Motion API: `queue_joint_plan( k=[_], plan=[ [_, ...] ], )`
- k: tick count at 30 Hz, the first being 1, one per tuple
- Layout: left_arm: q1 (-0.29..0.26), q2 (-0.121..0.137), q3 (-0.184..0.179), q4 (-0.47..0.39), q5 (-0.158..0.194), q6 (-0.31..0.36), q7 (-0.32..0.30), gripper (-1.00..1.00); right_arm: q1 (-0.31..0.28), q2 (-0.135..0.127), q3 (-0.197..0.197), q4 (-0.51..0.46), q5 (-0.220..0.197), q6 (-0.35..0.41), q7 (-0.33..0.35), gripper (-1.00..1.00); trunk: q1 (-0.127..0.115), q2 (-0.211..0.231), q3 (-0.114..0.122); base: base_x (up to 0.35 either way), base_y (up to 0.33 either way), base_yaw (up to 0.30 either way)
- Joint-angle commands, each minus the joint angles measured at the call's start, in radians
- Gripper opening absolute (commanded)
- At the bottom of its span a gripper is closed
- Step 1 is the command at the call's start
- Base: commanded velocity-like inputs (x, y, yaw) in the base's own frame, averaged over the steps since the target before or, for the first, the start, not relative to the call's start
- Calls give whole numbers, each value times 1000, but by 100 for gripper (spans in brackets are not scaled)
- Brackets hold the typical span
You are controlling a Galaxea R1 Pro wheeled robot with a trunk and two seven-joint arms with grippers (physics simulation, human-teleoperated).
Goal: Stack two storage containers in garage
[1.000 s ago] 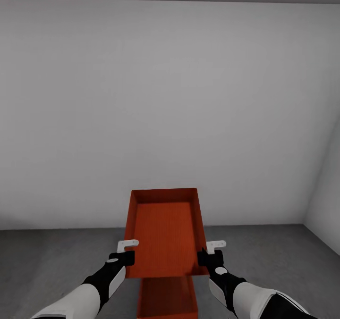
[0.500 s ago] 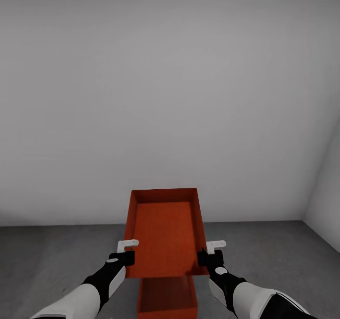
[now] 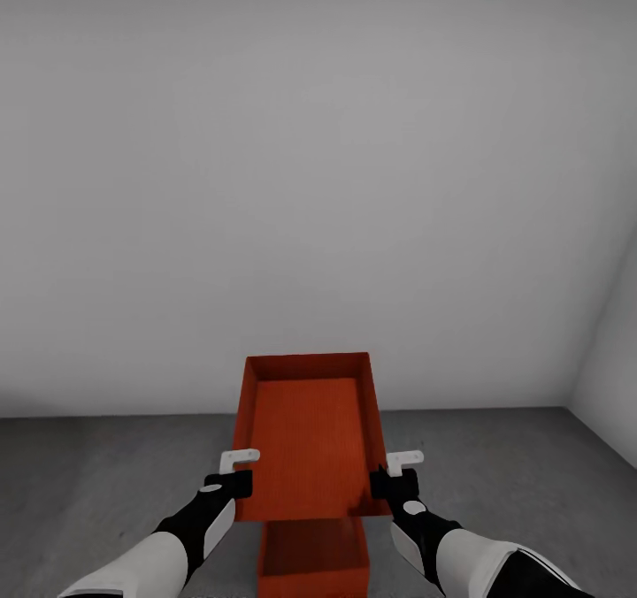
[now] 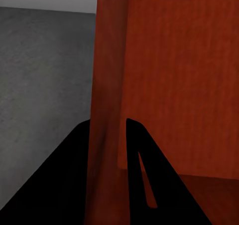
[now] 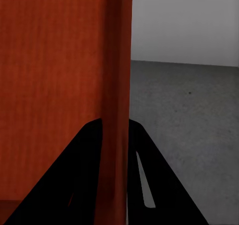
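I hold one orange-red bin (image 3: 310,434) up in front of me, level, open top facing up, its long sides running away from me. My left gripper (image 3: 237,470) is clamped on the near end of the bin's left wall; in the left wrist view the wall (image 4: 107,110) runs straight between the two dark fingers (image 4: 74,175), one finger outside, one inside the bin. My right gripper (image 3: 402,471) does the same on the right wall; in the right wrist view that wall (image 5: 115,105) passes between the fingers (image 5: 149,175), pinched on both faces. Both grips sit near the bin's closest corners, roughly level with each other.

The second bin (image 3: 313,555) stands on the dark grey concrete floor (image 3: 97,474), below the held bin's near end and between my two forearms, partly covered by it. The two bins are apart, not touching. They line up lengthwise as far as I can tell.

Ahead of the fingers is a plain white wall (image 3: 310,182), meeting another wall at far right.
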Motion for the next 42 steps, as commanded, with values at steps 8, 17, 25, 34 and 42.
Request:
queue_joint_plan(
  k=[8, 17, 25, 34, 42],
  plan=[
    [-1, 33, 29, -9, -5, -3, 7, -100, 0, 0, -38, 2, 3, 0, -2, -100, 0, -1, -14, 0, 0, 0],
    [-1, 33, 29, -9, -5, -3, 7, -100, 0, 0, -38, 2, 3, 0, -2, -100, 0, -1, -28, 0, 0, 0],
    [-1, 33, 29, -9, -5, -3, 7, -100, 0, 0, -38, 1, 3, 0, -2, -100, 0, -1, -40, 0, 0, 0],
    [-1, 33, 29, -9, -5, -3, 7, -100, 0, 0, -38, 1, 3, 1, -2, -100, 0, -1, -54, 0, 0, 0],
    [-1, 33, 29, -9, -5, -3, 7, -100, 0, 0, -39, 1, 3, 1, -2, -100, 0, -1, -67, 0, 0, 0]
  ],
)
